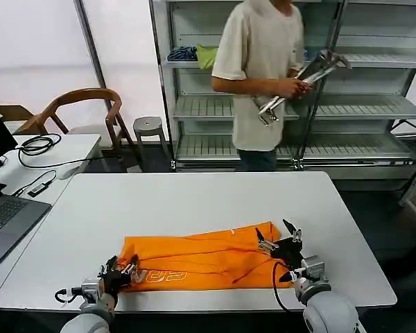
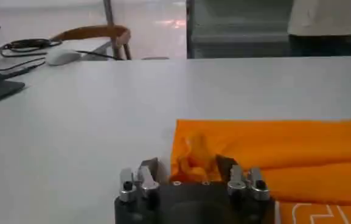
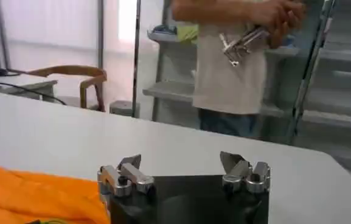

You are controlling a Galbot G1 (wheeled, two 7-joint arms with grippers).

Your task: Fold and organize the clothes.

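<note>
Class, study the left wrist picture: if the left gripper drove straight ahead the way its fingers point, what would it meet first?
Most likely the orange T-shirt: the open left gripper has the shirt's bunched edge just ahead, between its fingers. Exact depth is unclear. Past the shirt lies bare table.

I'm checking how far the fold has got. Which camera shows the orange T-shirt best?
The head view: the whole orange T-shirt lies folded lengthwise, lettering near the left gripper, the right gripper at its other end. The left wrist view shows one end; the right wrist view shows just a corner.
</note>
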